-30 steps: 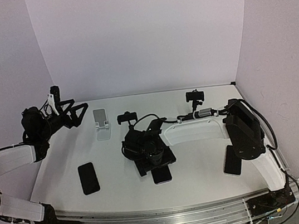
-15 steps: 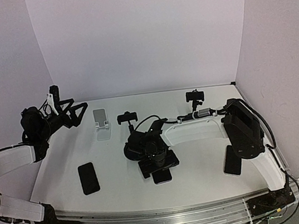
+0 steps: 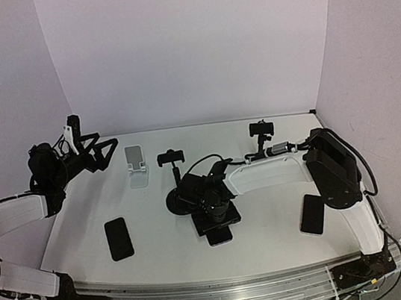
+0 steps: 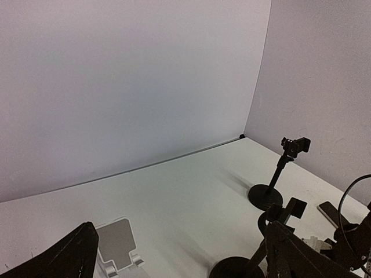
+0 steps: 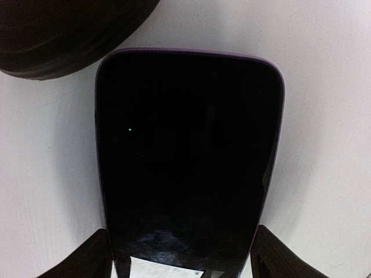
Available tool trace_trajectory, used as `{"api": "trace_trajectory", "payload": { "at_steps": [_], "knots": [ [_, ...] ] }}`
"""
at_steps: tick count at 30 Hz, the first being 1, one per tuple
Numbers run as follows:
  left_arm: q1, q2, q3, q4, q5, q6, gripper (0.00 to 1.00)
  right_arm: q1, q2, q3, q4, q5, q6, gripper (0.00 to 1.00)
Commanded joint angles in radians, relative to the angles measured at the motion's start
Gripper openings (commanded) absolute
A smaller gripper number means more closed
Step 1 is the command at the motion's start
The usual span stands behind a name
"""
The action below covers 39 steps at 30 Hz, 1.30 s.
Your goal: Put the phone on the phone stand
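Right hand (image 3: 215, 222) has dropped over the phone (image 5: 188, 156); wrist view shows fingers (image 5: 95, 258) apart, straddling it.

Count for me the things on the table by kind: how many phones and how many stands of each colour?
Phones: 3
Black stands: 2
White stand: 1
Total: 6

— How is the phone (image 5: 188, 156) seen?
— Laid flat, dark screen up, purple-edged, just beside the round base of a black stand (image 5: 69, 35).
— And the white stand (image 3: 136, 165)?
— Set upright near the back wall, well apart, its plate seemingly tilted back.
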Motion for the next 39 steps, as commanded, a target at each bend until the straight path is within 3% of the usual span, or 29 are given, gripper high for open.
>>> {"api": "trace_trajectory", "payload": {
  "at_steps": [1, 4, 11, 31, 35, 39],
  "knots": [
    [-0.002, -0.018, 0.02, 0.002, 0.002, 0.012, 0.99, -0.005, 0.037, -0.09, -0.051, -0.06, 0.018, 0.78],
    [-0.001, -0.014, 0.023, 0.004, 0.003, 0.016, 0.99, -0.005, 0.032, -0.118, -0.035, -0.064, 0.022, 0.73],
    [-0.001, -0.01, 0.03, -0.002, 0.008, 0.018, 0.99, -0.003, 0.012, -0.126, -0.001, -0.048, 0.001, 0.45],
    [-0.02, -0.123, 0.015, -0.039, 0.07, 0.025, 0.94, 0.152, -0.369, -0.385, 0.308, 0.427, -0.029, 0.41],
    [-0.02, -0.135, 0.112, -0.131, 0.073, -0.019, 0.92, 0.205, -0.442, -0.377, 0.321, 0.546, -0.053, 0.39],
    [-0.02, -0.087, 0.281, -0.258, 0.168, -0.087, 0.89, 0.228, -0.488, -0.303, 0.325, 0.654, -0.117, 0.38]
  ]
}}
